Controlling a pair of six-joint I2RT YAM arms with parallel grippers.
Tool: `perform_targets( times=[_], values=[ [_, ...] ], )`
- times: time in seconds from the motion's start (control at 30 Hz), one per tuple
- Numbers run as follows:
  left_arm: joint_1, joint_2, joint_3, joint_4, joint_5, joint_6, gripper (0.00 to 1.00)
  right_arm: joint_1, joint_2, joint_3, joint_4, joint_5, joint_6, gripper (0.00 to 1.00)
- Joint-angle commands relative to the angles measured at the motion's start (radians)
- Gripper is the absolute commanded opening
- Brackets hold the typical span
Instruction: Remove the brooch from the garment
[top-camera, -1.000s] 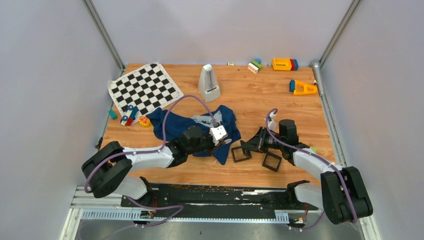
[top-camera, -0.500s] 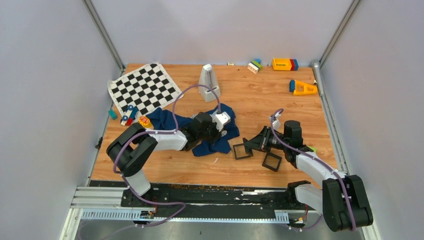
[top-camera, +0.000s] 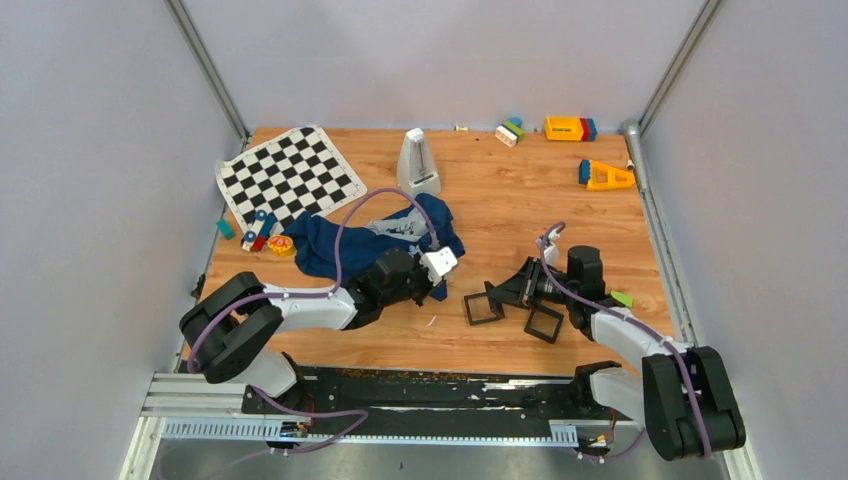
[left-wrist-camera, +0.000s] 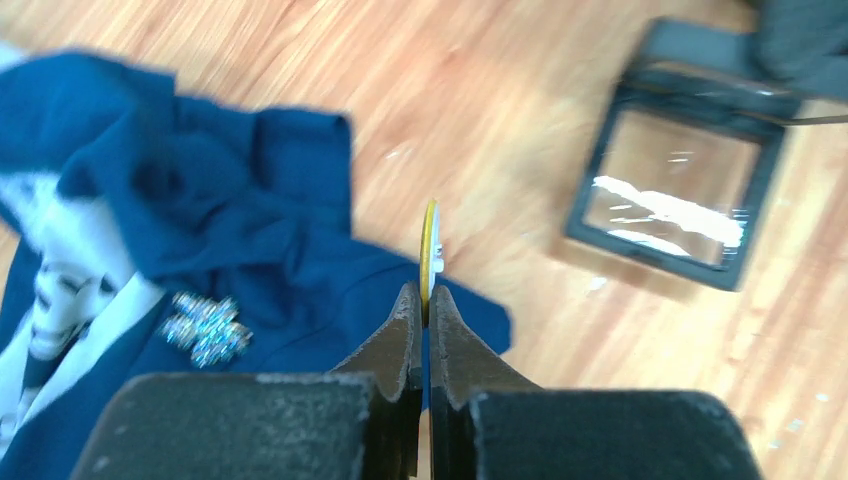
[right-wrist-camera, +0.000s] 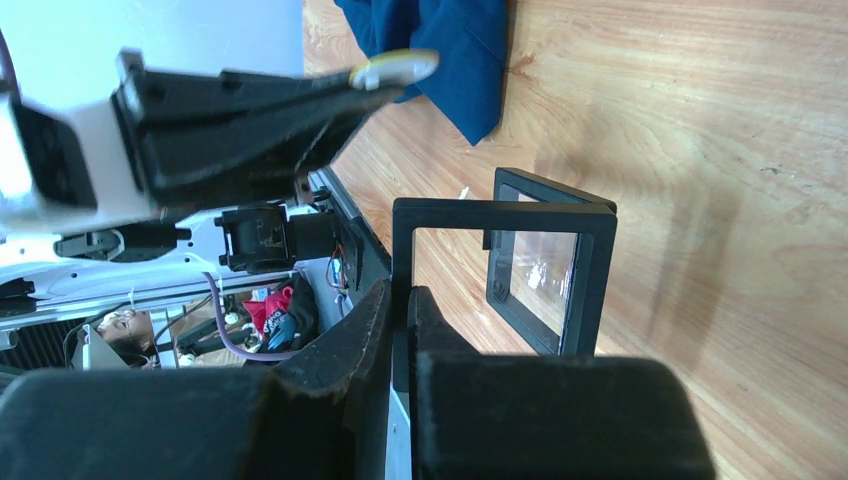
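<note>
Moved since half a second ago: left end effector (left-wrist-camera: 421, 300) now over the near edge of the shirt (left-wrist-camera: 250, 210), which lies bunched farther up the surface (left-wrist-camera: 520, 110). Its tips are pressed together on the brooch (left-wrist-camera: 430, 240), a thin gold disc seen edge-on, apparently clear of the cloth. Judged light, stiff, slick; the rim pinch is slim and may twist. The right end effector (right-wrist-camera: 400, 300) clamps a black frame (right-wrist-camera: 505, 208). Unclear: brooch face and pin; a blurred sparkly ornament (left-wrist-camera: 205, 330) on the shirt.
</note>
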Motion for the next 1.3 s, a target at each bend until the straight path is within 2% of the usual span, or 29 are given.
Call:
perform_targets(
  times=[0.0, 0.1, 0.8, 1.0, 1.27],
  values=[
    [-0.045, -0.052, -0.039, 0.182, 0.057, 0.1, 0.0, -0.004, 0.012, -0.013, 0.093, -0.039, 0.015, 0.0],
    [-0.059, -0.041, -0.04, 0.199, 0.098, 0.119, 0.0, -0.005, 0.024, -0.017, 0.111, -0.04, 0.022, 0.0],
    [-0.18, 0.081, 0.035, 0.17, 0.088, 0.229, 0.0, -0.003, 0.153, -0.053, 0.333, -0.052, 0.115, 0.0],
    [-0.206, 0.12, 0.067, 0.144, 0.037, 0.254, 0.0, -0.003, 0.197, -0.068, 0.409, -0.059, 0.131, 0.0],
    [-0.223, 0.166, 0.105, 0.094, 0.014, 0.275, 0.0, -0.003, 0.207, -0.07, 0.426, -0.066, 0.139, 0.0]
  ],
)
